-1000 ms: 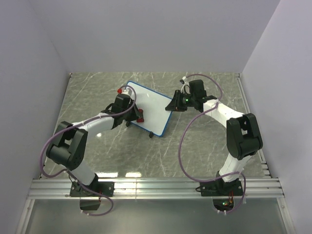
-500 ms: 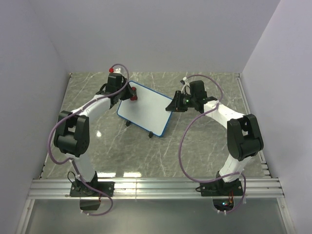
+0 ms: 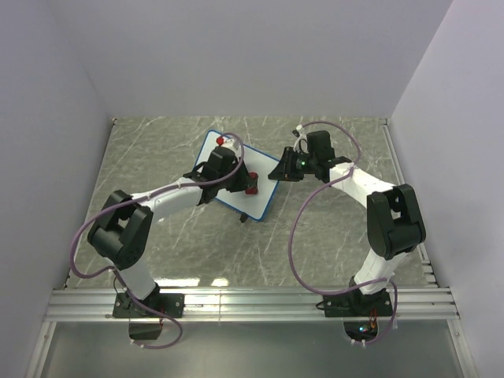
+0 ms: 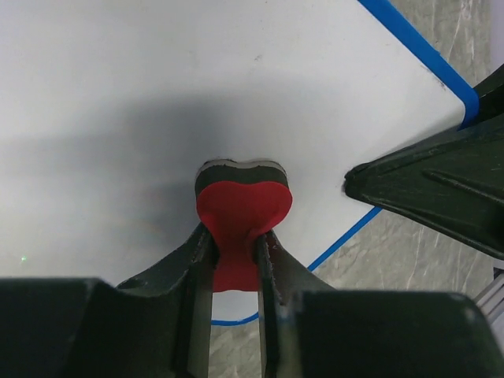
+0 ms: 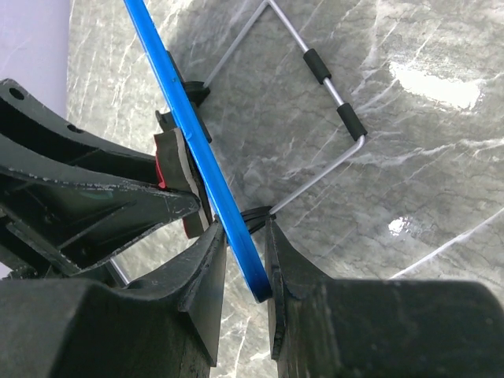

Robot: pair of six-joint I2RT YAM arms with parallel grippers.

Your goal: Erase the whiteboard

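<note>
**STATION STATE: ERASER ON BOARD FACE, BOARD CLAMPED AT ITS RIGHT EDGE**

**1. Left side.** The left arm (image 3: 169, 194) reaches from its base at the near edge out across the grey marble-patterned table (image 3: 236, 256) toward the far centre. The left gripper (image 4: 235, 253) is closed around the narrow waist of a red bow-shaped eraser (image 4: 242, 206), with one finger on each side of the red body. The eraser's dark pad layer faces away from the fingers and lies against the board face.

**2. Centre.** The whiteboard (image 4: 157, 71) sits at the far centre of the table, between the two grippers. From above it reads as a rectangle turned at an angle to the table edges. In the left wrist view the surface around the eraser is plain white, with the eraser's shadow spread to its left. The eraser is on the right half of the board, near the lower right corner as seen from above. The blue frame (image 5: 187, 118) runs along the board's edge. Behind the board, a wire stand (image 5: 349, 120) with black sleeves extends over the table.

**3. Right side.** The right gripper (image 5: 246, 250) grips the board's right edge. Its jaws are drawn in, with one on each side of the blue frame. One of its fingers also shows in the left wrist view, meeting the frame close to the eraser. The right arm (image 3: 358, 181) bends back to its base, with a purple cable (image 3: 293, 228) looping beside it.
</note>
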